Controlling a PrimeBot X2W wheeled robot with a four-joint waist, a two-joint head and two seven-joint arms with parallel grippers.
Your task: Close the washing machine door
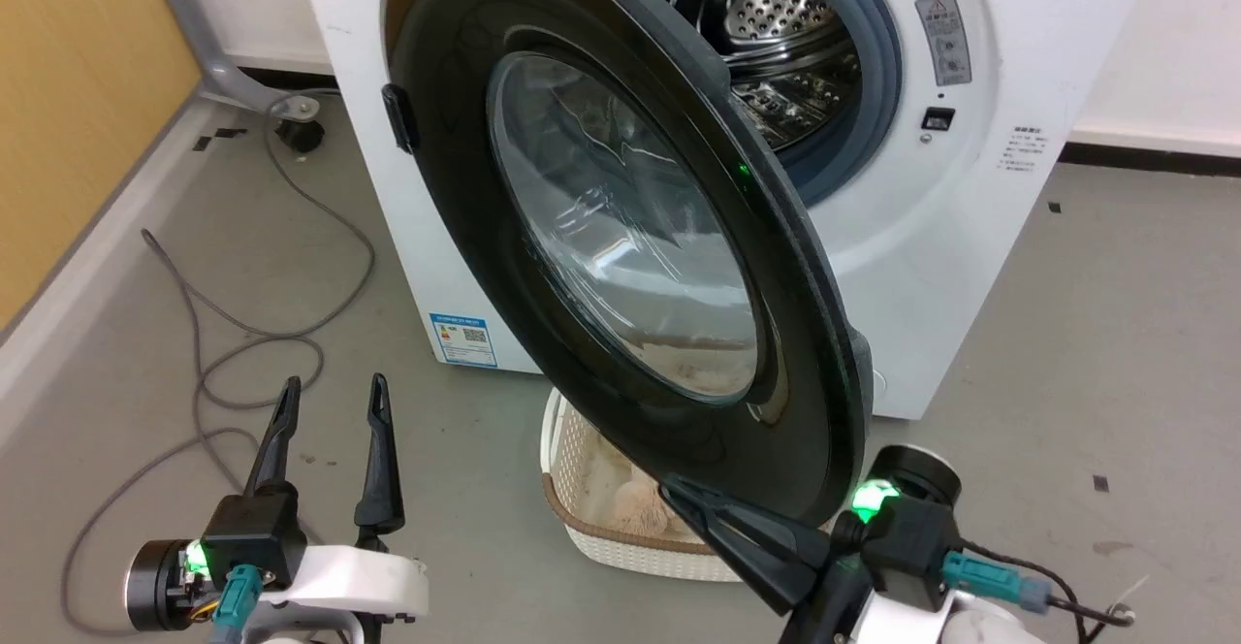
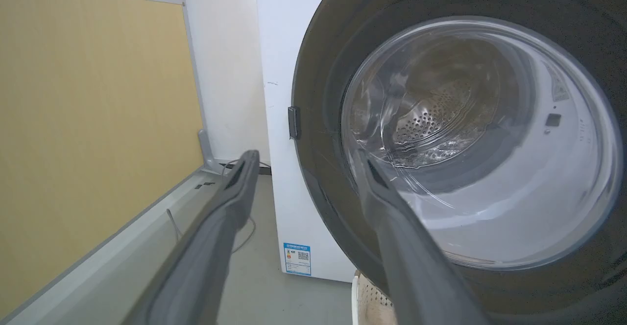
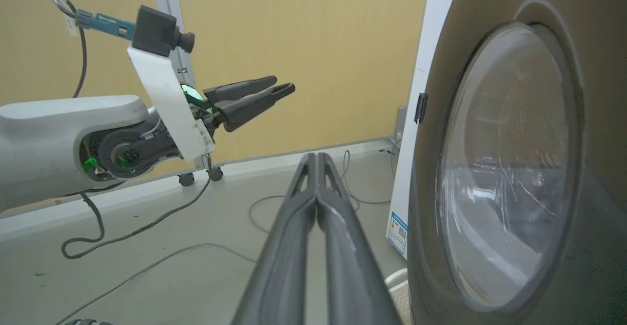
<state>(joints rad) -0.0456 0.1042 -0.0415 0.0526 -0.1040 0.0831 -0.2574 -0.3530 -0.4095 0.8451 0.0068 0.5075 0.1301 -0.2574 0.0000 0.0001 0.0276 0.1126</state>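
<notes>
Right tool [image 3: 317, 161], fingers pressed together and empty, lies beside the lower edge of the ajar washing machine door [image 1: 620, 237], seemingly as a pusher; left tool [image 1: 333, 390] hangs spread, empty, clear.

Washing machine door [image 1: 620, 237] stands partly open before me: glossy black disc, bulging clear glass window, left edge at the machine, right edge swung out my way. Behind it, the white washing machine [image 1: 970, 266] bares its perforated steel drum [image 1: 776, 14] and grey-blue seal [image 1: 877, 72].
</notes>
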